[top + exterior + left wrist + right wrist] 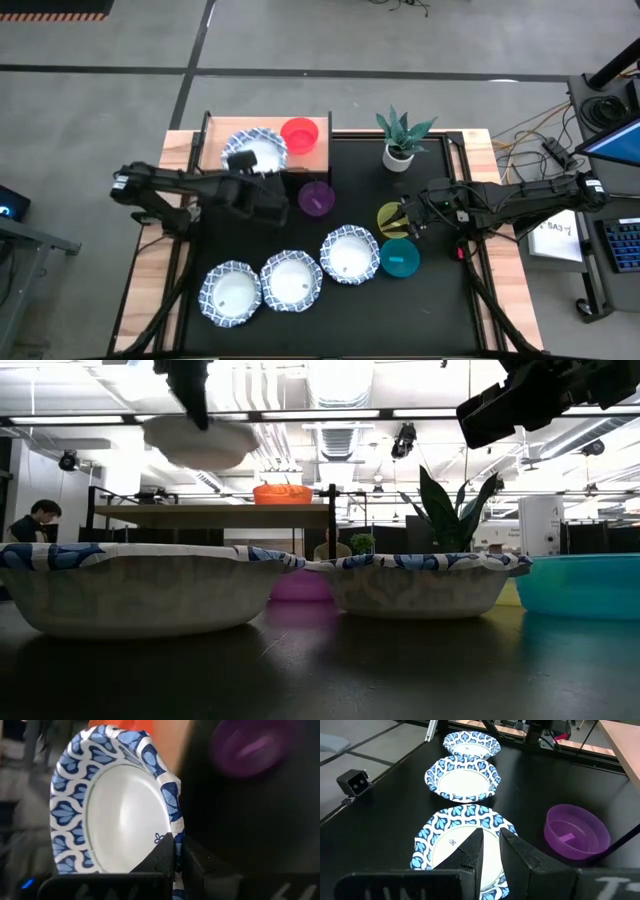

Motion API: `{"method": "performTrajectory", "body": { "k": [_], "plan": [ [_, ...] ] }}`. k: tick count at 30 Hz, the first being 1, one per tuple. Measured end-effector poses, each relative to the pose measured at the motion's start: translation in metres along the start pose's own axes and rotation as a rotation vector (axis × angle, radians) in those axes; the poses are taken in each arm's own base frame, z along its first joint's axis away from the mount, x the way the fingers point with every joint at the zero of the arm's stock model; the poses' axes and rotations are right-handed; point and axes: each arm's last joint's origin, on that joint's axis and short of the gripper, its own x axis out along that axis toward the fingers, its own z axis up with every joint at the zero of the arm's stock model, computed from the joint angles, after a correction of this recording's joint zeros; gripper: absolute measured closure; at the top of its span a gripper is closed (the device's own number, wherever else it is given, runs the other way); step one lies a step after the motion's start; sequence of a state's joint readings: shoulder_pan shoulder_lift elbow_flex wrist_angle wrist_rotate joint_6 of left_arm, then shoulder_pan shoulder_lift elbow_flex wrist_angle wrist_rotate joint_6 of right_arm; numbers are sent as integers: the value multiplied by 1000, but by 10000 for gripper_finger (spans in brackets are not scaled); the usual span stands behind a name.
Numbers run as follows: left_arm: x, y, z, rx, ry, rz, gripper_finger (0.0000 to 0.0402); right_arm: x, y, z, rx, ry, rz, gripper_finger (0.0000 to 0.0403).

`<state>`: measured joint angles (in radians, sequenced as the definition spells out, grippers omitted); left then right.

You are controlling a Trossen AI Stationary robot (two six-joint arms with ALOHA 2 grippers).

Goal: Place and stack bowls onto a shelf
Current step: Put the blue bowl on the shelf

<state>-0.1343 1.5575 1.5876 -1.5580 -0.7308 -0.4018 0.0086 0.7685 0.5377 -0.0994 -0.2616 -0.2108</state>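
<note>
Where the table is seen from above, the left pincer is closed on the rim of a blue-rimmed bowl held over the shelf, beside the red bowl resting on the board. The purple bowl lies on the black mat just off the shelf. Three more blue-rimmed bowls are set in a row near the front edge. The right pincer is placed over the yellow bowl, next to the teal bowl; its fingers are nearly closed and empty.

From table height, the held bowl is seen hanging above the shelf top.

Past the left wrist, the bowl rim is seen pinched between the fingers.

Past the right wrist, a narrow gap is shown between the fingers, with the three bowls and the purple one beyond.
</note>
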Motion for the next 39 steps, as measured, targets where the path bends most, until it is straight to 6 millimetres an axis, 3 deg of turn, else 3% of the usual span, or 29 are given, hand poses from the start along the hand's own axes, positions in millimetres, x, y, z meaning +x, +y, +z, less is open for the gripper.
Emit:
{"method": "performTrajectory", "body": {
  "k": [12,17,27,39],
  "plan": [
    [84,68,-12,-158,218,138,401,0,0,0,17,0,0,351],
    [112,82,-19,-203,266,151,401,0,0,0,20,0,0,351],
    [132,83,-23,-236,275,-18,387,0,0,0,17,0,0,351],
    [132,82,-23,-219,268,-32,296,0,0,1,78,-7,-2,351]
  ]
}}
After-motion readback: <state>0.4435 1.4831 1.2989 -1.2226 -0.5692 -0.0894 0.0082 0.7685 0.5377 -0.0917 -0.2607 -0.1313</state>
